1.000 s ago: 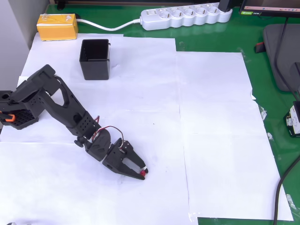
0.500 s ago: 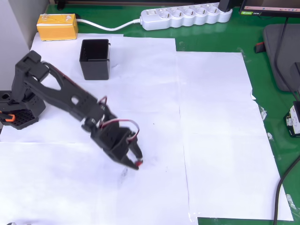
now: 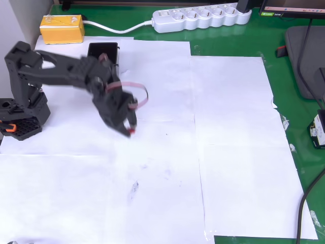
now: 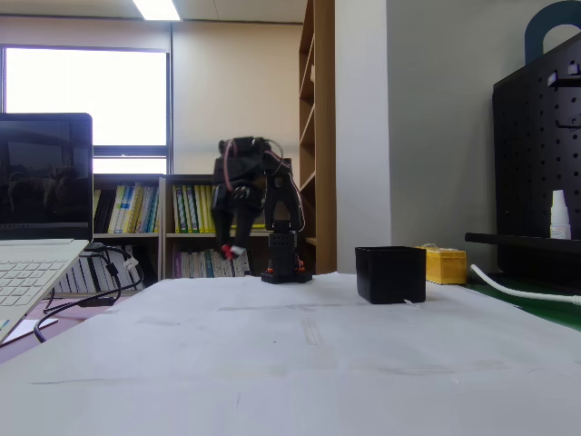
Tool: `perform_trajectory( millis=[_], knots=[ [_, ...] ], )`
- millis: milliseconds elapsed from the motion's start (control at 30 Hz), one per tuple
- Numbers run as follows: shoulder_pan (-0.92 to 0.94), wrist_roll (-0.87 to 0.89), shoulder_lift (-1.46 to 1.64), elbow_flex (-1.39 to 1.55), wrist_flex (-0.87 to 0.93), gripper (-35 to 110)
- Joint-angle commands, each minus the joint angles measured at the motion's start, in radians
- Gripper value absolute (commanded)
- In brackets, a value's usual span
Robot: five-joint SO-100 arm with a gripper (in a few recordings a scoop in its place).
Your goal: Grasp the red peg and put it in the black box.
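My gripper [image 3: 130, 131] is lifted well above the white paper, a little blurred, and shut on the tiny red peg [image 3: 131, 132], which shows as a red dot at the fingertips. In the fixed view the gripper [image 4: 229, 251] hangs high over the table with the red peg [image 4: 227, 252] between its tips. The black box [image 3: 103, 50] stands at the back of the paper, partly hidden by my arm in the overhead view; in the fixed view the black box [image 4: 390, 273] stands to the right of the gripper.
A yellow block [image 3: 62, 28] lies behind the box at the far left. A white power strip [image 3: 200, 18] with its cable runs along the back edge. A laptop [image 4: 41, 236] stands at the left of the fixed view. White paper sheets [image 3: 228, 152] cover the green table.
The arm has lifted the peg off the paper and swung up and back toward the black box, from the front middle of the sheet to near the box.
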Motion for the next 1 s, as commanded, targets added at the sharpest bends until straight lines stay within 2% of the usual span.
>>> perform_trajectory(
  millis=[0, 233, 367, 633, 967],
  knots=[
    [-0.115, 0.057, -0.207, -0.014, 0.095, 0],
    [-0.417, 0.138, -0.336, -0.069, 0.267, 0],
    [-0.574, 0.238, -0.353, -0.08, 0.293, 0],
    [-0.802, 0.42, -0.347, -0.222, 0.146, 0],
    [-0.885, 0.525, -0.158, -0.19, 0.049, 1]
  ],
)
